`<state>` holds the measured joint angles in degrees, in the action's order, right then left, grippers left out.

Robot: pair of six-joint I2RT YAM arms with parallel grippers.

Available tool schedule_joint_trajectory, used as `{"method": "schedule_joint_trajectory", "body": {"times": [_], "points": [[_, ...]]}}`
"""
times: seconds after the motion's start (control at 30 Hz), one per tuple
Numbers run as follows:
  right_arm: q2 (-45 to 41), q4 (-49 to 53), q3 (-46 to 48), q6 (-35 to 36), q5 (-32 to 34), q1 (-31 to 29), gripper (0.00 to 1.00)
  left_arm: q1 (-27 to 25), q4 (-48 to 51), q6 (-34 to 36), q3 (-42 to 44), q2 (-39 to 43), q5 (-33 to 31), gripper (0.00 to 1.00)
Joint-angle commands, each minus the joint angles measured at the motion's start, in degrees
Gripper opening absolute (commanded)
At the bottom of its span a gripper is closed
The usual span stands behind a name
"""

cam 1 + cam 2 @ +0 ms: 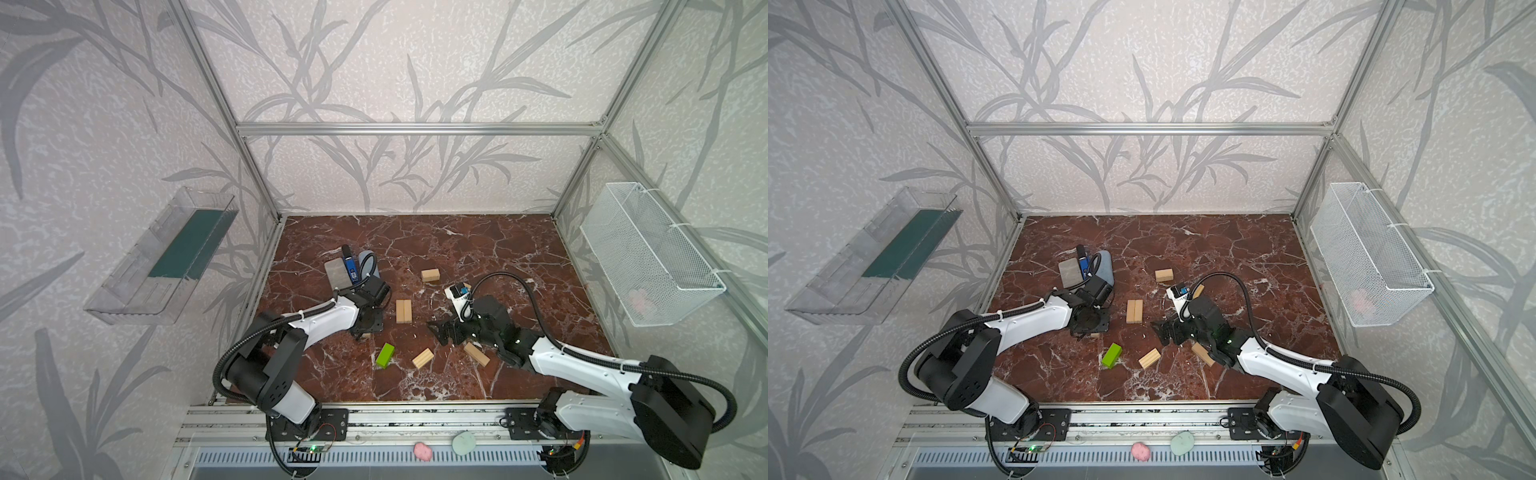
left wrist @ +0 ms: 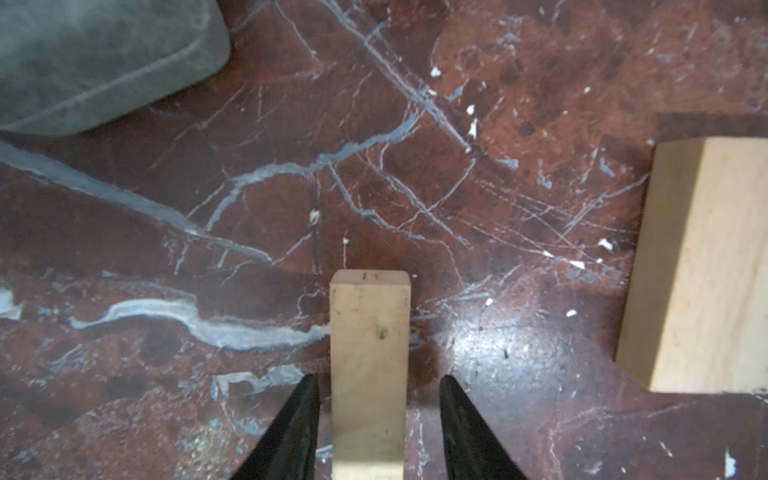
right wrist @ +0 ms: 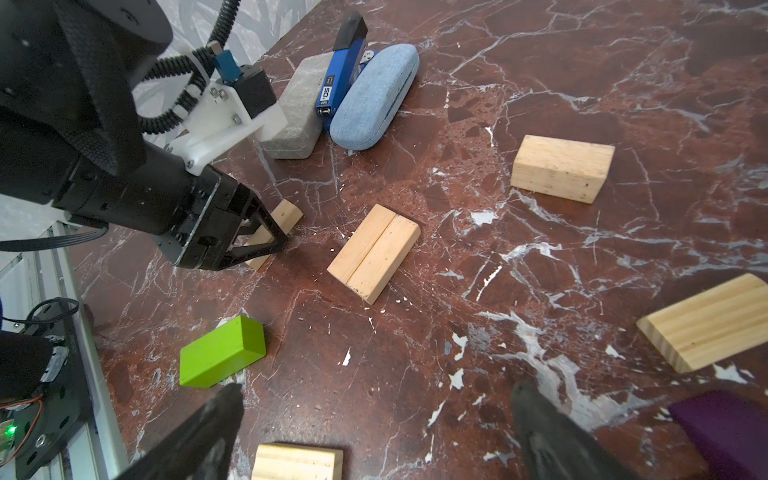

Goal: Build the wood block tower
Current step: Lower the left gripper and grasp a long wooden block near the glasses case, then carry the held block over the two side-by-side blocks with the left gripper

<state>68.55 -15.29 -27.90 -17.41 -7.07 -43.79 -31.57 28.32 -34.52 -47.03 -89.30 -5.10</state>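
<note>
My left gripper (image 2: 378, 378) is down at the table with its two jaws on either side of a tan wood block (image 2: 370, 365); a narrow gap shows on each side. The right wrist view shows the same left gripper (image 3: 266, 237) over that block. Two tan blocks (image 1: 403, 311) lie side by side just right of it. My right gripper (image 3: 376, 390) hovers wide open and empty. Near it lie a lime-green block (image 3: 222, 351), single tan blocks (image 3: 297, 461) (image 3: 706, 326) (image 3: 561, 168) and a purple block (image 3: 731, 432). No tower stands in any view.
A grey case (image 3: 297, 112), a blue device (image 3: 340, 70) and a light-blue case (image 3: 374, 99) lie together at the back left. A clear tray (image 1: 162, 257) hangs on the left wall, a wire basket (image 1: 648, 253) on the right. Pink (image 1: 422, 451) and green (image 1: 463, 442) lumps sit on the front rail.
</note>
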Motion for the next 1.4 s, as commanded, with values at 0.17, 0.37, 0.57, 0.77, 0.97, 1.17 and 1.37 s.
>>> {"method": "schedule_joint_trajectory", "body": {"times": [0.17,0.37,0.57,0.77,0.97,1.17,1.37], "points": [[0.1,-0.8,-0.8,-0.3,-1.6,0.4,0.99,-0.4,1.6,-0.7,-1.6,-1.9,-1.7,0.40],[0.3,-0.8,-0.8,-0.4,-1.7,0.4,0.99,-0.9,1.7,-0.5,-2.0,-2.7,-2.4,0.37],[0.7,-0.9,-0.9,-0.3,-2.0,0.4,0.99,-1.0,2.4,-0.4,-2.0,-2.6,-3.3,0.33],[0.6,-0.9,-1.0,-0.4,-2.2,0.5,0.99,-1.0,2.7,-0.2,-1.8,-1.6,-3.3,0.27],[-0.5,-0.1,-1.0,-0.4,-2.2,0.7,0.99,-1.1,3.0,-0.6,-1.6,0.4,-2.6,0.21],[-1.4,1.0,-1.5,-3.7,-5.3,2.5,0.99,-1.7,5.3,-1.0,-2.9,3.8,-1.4,0.19],[-1.9,3.6,-3.0,-1.9,-8.5,3.7,0.99,-3.4,6.4,-2.3,-4.9,6.0,1.3,0.15]]}}
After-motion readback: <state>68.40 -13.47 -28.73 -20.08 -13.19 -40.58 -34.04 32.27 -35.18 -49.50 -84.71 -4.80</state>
